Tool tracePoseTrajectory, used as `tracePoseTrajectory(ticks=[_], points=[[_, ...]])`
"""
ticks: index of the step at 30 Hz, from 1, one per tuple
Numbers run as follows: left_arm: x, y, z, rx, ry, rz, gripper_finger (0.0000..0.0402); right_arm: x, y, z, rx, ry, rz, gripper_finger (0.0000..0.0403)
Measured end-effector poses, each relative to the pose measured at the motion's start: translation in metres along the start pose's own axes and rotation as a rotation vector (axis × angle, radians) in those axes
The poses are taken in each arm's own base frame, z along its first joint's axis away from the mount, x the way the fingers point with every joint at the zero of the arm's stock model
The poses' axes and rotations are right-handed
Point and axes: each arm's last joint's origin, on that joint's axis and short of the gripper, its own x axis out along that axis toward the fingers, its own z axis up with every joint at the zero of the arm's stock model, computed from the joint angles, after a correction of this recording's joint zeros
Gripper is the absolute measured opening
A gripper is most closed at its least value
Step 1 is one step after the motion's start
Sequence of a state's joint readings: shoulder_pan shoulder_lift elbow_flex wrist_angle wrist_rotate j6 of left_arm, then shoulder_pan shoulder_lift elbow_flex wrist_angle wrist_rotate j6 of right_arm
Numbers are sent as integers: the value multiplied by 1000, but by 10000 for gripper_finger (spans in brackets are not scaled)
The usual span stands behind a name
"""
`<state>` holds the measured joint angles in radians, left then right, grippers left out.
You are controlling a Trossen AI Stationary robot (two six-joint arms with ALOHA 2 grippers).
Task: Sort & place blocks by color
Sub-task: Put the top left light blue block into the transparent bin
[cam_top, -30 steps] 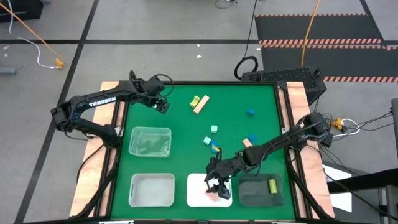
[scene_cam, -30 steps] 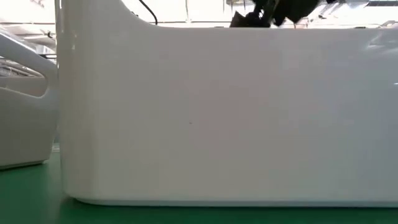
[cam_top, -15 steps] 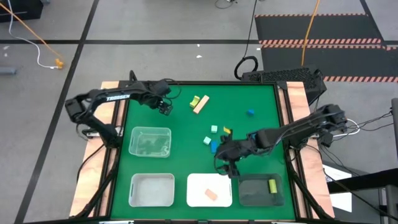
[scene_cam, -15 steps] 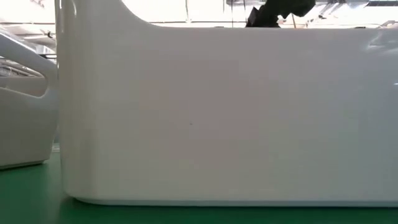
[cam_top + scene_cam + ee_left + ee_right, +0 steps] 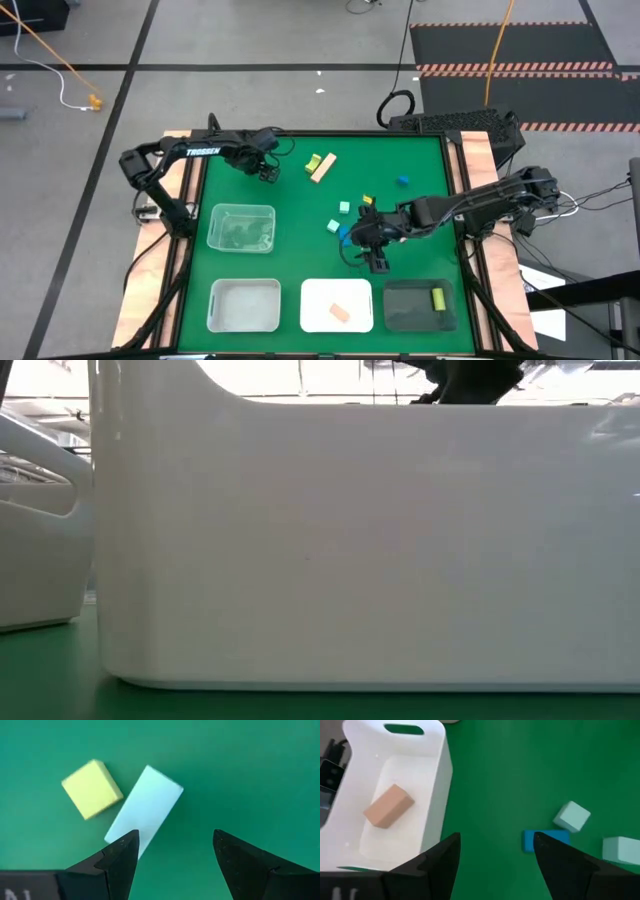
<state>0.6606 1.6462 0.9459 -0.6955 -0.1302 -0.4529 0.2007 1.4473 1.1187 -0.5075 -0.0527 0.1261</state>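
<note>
Loose blocks lie on the green mat. A yellow-green cube (image 5: 313, 162) and a tan bar (image 5: 322, 168) lie side by side at the far middle. A blue cube (image 5: 402, 180) sits to their right. Mint cubes (image 5: 344, 207) and a blue block (image 5: 345, 236) lie mid-table. My left gripper (image 5: 267, 172) stands open, pointing down just left of the cube (image 5: 92, 789) and the bar (image 5: 144, 810). My right gripper (image 5: 378, 262) hangs open and empty between the mid-table blocks (image 5: 545, 840) and the white tray (image 5: 395, 750). That tray holds a tan block (image 5: 388, 806).
Four trays sit on the near half: a clear one (image 5: 241, 228), a white one (image 5: 243, 305), the white one with the tan block (image 5: 310, 300) and a dark one (image 5: 405, 310) holding a yellow-green bar (image 5: 437, 298). The low view is filled by a white tray wall (image 5: 350, 560).
My right gripper has risen from the white tray, where the tan block stays, and gone toward the far edge, next to the mid-table blocks, tipping more level. My left gripper has sunk toward the mat beside the yellow-green cube and the tan bar.
</note>
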Motion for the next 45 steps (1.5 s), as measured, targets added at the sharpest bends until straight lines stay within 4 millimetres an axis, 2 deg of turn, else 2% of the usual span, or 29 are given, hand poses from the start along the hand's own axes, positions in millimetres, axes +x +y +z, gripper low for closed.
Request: tracePoseTrajectory(ticks=[16,30,34,39,42,45], points=[[3,24,15,-124,-41,2,255,-1,-12,2,-27,-14,-25,240],[32,18,13,-106,95,-36,252,-1,-13,2,-27,-14,-29,240],[29,15,11,-100,90,-44,220,-1,-13,2,-27,-15,-29,240],[21,14,10,-112,72,-66,135,-1,-13,3,-27,-24,-29,240],[12,14,7,-133,76,-101,127,-1,-13,3,-19,-23,-28,240],[-6,13,8,-143,10,-148,127,1,-13,1,6,-18,-29,240]])
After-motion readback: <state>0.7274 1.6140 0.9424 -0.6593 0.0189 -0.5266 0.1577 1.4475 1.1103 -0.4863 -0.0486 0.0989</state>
